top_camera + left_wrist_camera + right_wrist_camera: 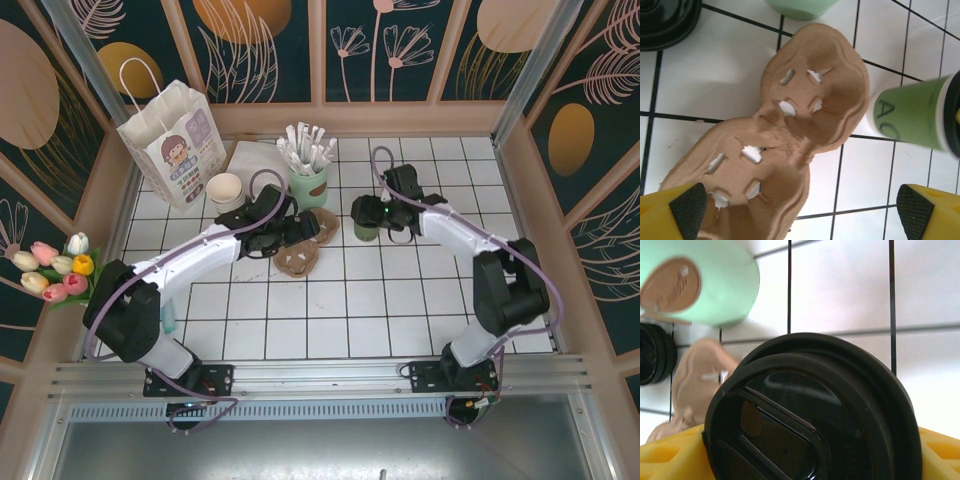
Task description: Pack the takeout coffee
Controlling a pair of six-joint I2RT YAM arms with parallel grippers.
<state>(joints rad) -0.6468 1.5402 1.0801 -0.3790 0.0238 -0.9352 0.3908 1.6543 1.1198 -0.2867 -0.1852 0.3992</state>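
Right gripper of mine clasps the small dark-green paper coffee cup below its black round plastic lid, upright just above the white tiled table. Just left lies the brown pulp two-cup carrier, my left gripper spread wide above it. Pale-green straw holder stands behind; the table lies open nearer me.

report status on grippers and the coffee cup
Left gripper open above brown pulp two-cup carrier. Right gripper shut on dark-green paper cup with black plastic lid, beside carrier. Pale-green straw holder close behind.
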